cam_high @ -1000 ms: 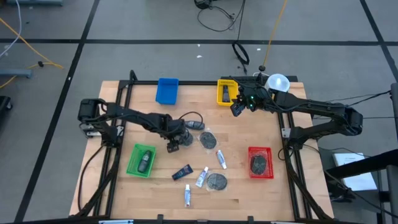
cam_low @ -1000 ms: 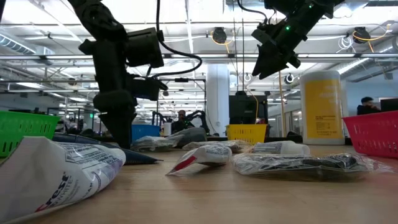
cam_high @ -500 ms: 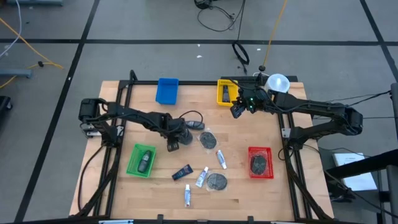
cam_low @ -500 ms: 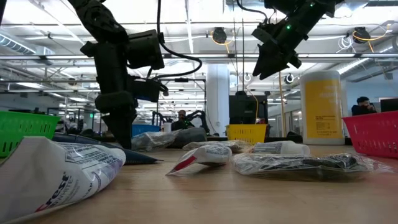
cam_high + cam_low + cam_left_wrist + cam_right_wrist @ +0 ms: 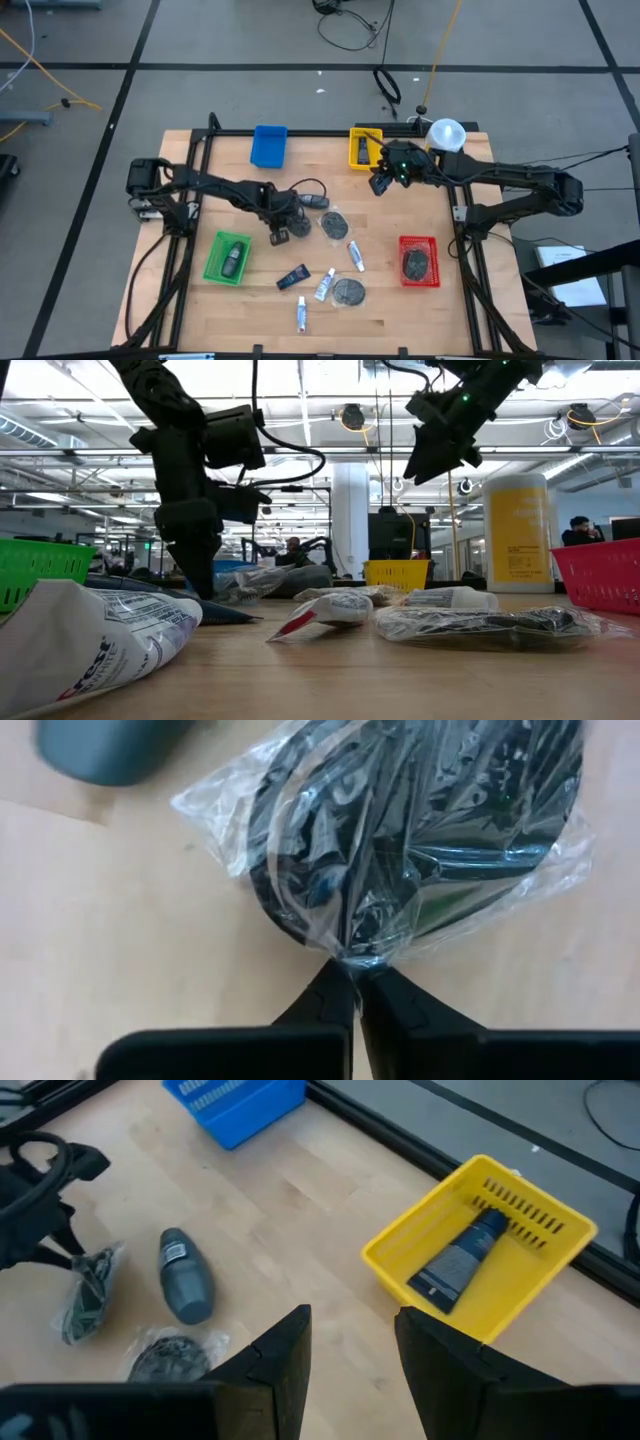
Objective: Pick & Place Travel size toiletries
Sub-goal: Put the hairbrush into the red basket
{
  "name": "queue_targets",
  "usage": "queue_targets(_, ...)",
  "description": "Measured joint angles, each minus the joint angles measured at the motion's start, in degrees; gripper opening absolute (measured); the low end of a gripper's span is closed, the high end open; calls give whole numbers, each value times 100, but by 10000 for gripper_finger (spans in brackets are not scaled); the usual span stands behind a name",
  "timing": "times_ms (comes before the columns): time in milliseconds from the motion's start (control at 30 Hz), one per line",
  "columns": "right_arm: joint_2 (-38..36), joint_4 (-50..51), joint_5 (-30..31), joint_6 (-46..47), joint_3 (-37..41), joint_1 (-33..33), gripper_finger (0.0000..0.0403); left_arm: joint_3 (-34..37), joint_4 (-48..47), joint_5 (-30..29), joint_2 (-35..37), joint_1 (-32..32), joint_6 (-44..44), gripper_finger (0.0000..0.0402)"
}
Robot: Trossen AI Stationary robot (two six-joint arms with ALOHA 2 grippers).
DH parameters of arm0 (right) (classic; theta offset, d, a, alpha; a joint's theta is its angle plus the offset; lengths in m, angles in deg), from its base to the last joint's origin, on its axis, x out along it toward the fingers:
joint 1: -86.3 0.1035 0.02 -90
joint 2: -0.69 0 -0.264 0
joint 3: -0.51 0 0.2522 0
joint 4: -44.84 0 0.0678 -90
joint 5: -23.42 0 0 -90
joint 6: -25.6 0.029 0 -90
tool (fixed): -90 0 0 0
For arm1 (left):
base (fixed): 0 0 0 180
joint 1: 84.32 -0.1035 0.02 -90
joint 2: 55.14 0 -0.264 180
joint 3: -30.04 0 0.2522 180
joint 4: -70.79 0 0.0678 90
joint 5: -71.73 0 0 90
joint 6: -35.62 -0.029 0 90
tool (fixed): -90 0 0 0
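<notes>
Left gripper (image 5: 352, 978) low over mid-bench, fingers pinched on clear wrap of bagged dark disc (image 5: 420, 830). Grey bottle (image 5: 186, 1288) just beside. Remaining toiletries (image 5: 330, 285) scattered toward near edge. Right gripper (image 5: 352, 1345) raised near far edge beside yellow tray (image 5: 482, 1260), fingers spread, holding nothing.

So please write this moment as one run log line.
left gripper: shut on clear plastic bag with dark round disc | right gripper: open, empty, beside yellow plastic tray | tray holds: dark tube
</notes>
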Motion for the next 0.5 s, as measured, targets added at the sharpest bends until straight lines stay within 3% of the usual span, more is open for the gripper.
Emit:
queue_targets(200,0,-16,-2,-11,0,424,139,25,277,190,147,218,385,1)
queue_targets(500,2,-250,-85,-22,4,1100,139,10,1105,-9,315,573,1003,1)
